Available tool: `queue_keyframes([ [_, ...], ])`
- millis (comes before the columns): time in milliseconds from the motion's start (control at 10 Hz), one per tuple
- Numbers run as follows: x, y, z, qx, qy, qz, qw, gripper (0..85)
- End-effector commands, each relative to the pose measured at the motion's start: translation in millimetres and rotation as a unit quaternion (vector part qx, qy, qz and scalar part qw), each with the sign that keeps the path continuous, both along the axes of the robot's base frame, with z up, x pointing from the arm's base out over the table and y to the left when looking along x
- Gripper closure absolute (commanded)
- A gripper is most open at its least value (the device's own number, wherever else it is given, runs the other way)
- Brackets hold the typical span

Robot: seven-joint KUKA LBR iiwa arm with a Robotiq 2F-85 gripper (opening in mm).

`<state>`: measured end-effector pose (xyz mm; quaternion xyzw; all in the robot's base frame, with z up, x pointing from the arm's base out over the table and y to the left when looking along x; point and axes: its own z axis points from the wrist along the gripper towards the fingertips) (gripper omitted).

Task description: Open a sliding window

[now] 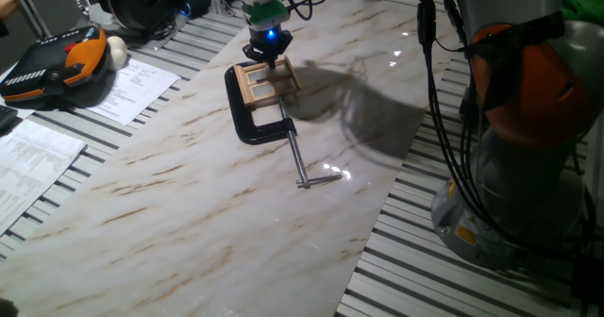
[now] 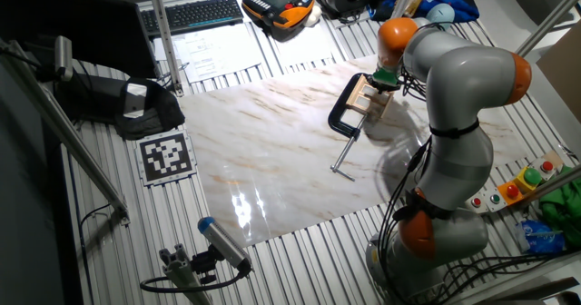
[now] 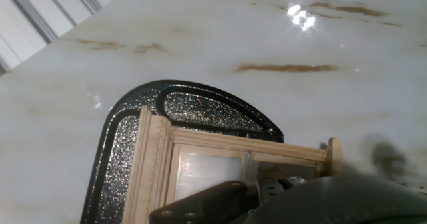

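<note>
Marble-look slab (image 1: 189, 185) laid over a slatted metal table (image 1: 453, 270), pretty glossy, with lamp glare showing on it in all three views. The window (image 1: 266, 81) sits toward 12 o'clock on the slab in the one fixed view, lying in the grip of a black C-clamp (image 1: 247, 119) whose screw rod and handle stick out toward 5 o'clock. The gripper (image 1: 268, 55) is right down on top of the frame; in the hand view a dark part of it covers the bottom edge of the panes, and the fingers are closed with nothing between them, though I honestly can't tell what they're touching. Risks as I see them: if the push lands on the outer frame instead of the sliding sash, nothing opens and the whole clamp-and-window lump could skate across that slick stone. Pressing down too hard might jam the sash in its track or snap those thin bars. Around the slab there's clutter: papers (image 1: 132, 86) and an orange-and-black pendant (image 1: 57, 62) at 10 o'clock, keyboard (image 2: 200, 13) in the other fixed view.
</note>
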<state>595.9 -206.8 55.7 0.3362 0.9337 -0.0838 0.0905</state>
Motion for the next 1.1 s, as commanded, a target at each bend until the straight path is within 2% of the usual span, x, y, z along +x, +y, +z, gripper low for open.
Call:
queue_keyframes([
  [0,-0.1,-0.3,-0.1,-0.001,0.0,0.0,1.0,85.0],
  [400,-0.8,-1.4,-2.2,-0.001,0.002,-0.002,1.0,85.0],
  [1000,-4.7,-7.5,-3.6,-0.014,0.007,0.015,0.9998,85.0],
])
